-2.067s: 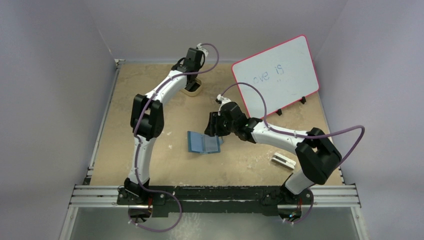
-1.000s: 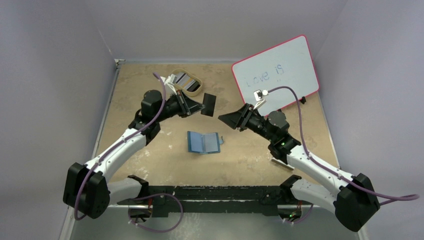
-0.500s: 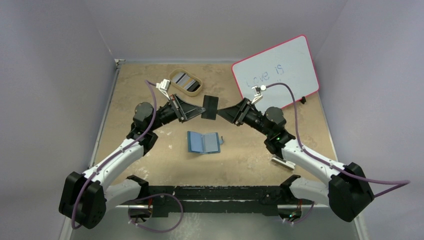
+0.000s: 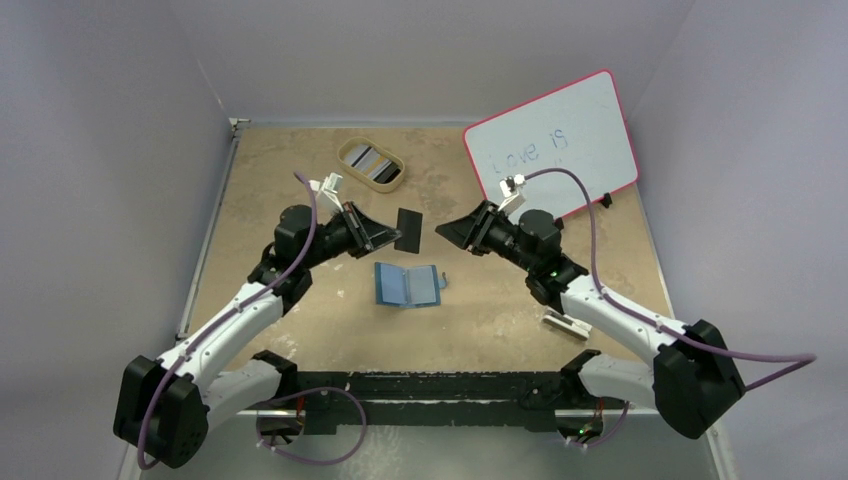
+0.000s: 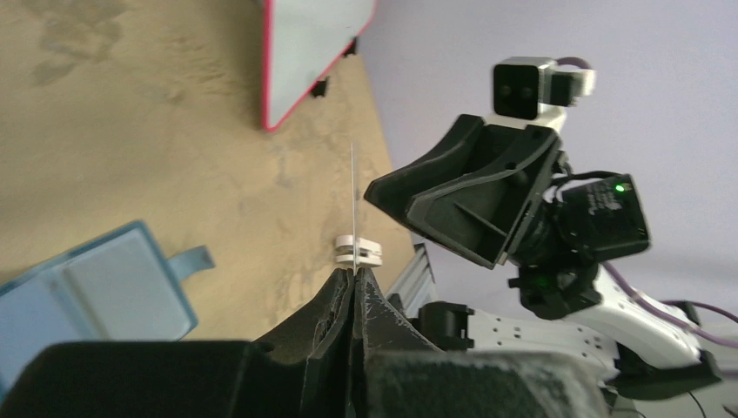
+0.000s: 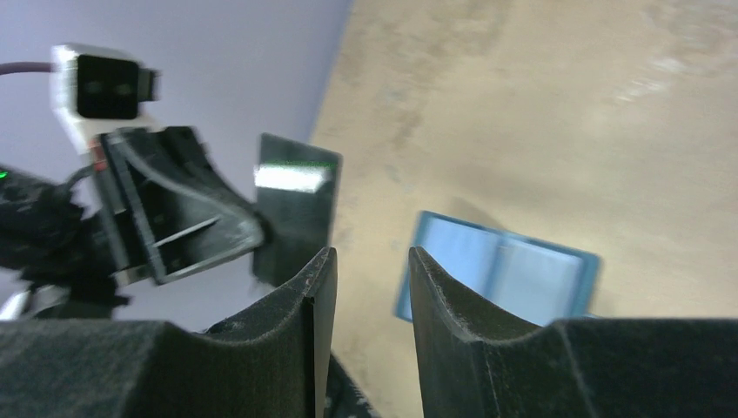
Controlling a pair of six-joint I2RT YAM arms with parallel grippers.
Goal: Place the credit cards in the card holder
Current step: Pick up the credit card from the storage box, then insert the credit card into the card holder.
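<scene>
Holding card (image 4: 408,229) in air, at far side of open holder (image 4: 407,285).
Pinched in left gripper (image 4: 390,232), long axis across the gripper-to-gripper line; just left of right gripper (image 4: 447,232), jaws spread, empty.

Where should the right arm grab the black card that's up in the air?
The free edge farthest from the left fingers. They pinch the black card by one edge, so the right fingers should probably come from the right, one on each flat face.
</scene>
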